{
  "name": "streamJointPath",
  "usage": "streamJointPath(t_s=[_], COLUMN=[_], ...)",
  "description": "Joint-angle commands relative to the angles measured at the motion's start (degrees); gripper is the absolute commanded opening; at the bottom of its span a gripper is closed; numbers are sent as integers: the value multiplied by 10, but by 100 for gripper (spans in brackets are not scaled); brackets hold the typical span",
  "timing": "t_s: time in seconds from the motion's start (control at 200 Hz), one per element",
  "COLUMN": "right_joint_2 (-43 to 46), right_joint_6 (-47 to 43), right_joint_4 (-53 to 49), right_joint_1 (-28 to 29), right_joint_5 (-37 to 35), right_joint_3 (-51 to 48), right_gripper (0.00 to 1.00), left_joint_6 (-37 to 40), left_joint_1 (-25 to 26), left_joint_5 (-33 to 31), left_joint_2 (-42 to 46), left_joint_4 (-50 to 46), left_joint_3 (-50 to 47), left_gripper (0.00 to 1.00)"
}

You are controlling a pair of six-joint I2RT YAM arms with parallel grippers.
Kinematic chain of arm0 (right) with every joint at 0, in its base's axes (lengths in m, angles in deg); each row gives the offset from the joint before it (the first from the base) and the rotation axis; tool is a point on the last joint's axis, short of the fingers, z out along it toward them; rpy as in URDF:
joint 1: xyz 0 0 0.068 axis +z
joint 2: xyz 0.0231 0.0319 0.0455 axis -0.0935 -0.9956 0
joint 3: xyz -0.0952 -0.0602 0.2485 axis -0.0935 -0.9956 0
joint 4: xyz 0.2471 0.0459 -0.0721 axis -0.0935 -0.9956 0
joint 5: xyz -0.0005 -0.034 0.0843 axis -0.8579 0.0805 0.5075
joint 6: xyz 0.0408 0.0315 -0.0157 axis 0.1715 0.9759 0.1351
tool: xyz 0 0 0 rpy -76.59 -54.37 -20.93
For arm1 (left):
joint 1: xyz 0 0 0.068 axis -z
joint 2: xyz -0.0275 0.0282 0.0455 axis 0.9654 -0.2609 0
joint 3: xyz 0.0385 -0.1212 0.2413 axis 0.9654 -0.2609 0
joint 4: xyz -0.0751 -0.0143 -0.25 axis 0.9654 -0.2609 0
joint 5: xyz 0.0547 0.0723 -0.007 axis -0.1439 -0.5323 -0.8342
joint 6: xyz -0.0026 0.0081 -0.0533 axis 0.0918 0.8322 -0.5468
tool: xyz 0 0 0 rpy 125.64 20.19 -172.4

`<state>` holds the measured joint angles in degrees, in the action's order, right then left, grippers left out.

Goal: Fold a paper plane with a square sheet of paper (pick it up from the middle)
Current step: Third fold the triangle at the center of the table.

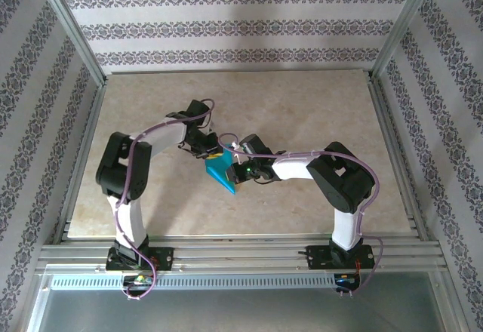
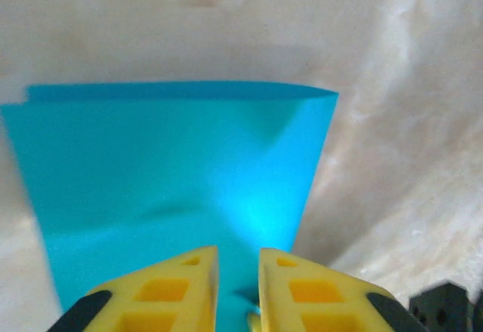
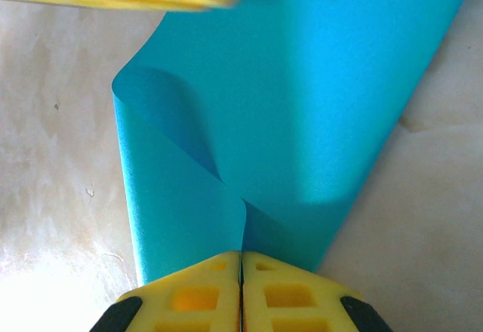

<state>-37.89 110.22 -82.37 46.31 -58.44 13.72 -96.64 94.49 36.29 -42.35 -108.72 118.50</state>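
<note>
Top external view, left side first. Left arm (image 1: 124, 170) rises from its base at the table's (image 1: 317, 106) near edge, elbow out toward the left edge, forearm reaching in toward the middle. Left gripper (image 1: 202, 148) sits at the far-left end of the square sheet of paper (image 1: 221, 170). The paper is about mid-table, slightly nearer the near edge than the far one. From above it reads as a narrow teal wedge, its point toward the near edge (true shape hard to make out at this size). Right gripper (image 1: 245, 167) is against the paper's right side, with the right arm (image 1: 339, 173) coming in from the right edge.

Left wrist view: the paper (image 2: 173, 158) spreads out ahead of the gripper, with a faint diagonal crease near its upper right corner and marbled table around it. The yellow fingers (image 2: 181, 287) stand a narrow gap apart, teal showing between them. Cannot tell whether either pad touches the sheet.

Right wrist view: a blurred yellow finger of the left gripper crosses the top left corner. Below it the paper's (image 3: 324, 98) left edge curls over into a loose roll. The layers meet at a seam running down into the right gripper (image 3: 241, 256). Its two fingers are pressed together with no gap, pinching the paper where the layers meet.
</note>
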Motion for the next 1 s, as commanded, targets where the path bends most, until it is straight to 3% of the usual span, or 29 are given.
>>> streamJointPath(t_s=[0.0,0.185,0.35,0.595,0.999], right_joint_2=[-25,-25,-28,-29,-34], right_joint_6=[0,1,2,2,1], right_joint_4=[-32,-38,-41,-45,-56], right_joint_1=[-7,-8,-9,-9,-9], right_joint_5=[-21,-21,-19,-19,-16], right_joint_3=[5,7,10,12,18], right_gripper=[10,10,9,9,10], left_joint_6=[-57,-155,-203,-221,-222], left_joint_1=[-13,-5,10,30,33], left_joint_5=[14,57,62,72,66], left_joint_2=[61,148,172,136,115], left_joint_4=[66,206,260,284,311], left_joint_3=[-57,-179,-237,-254,-287], left_gripper=[24,24,18,12,10])
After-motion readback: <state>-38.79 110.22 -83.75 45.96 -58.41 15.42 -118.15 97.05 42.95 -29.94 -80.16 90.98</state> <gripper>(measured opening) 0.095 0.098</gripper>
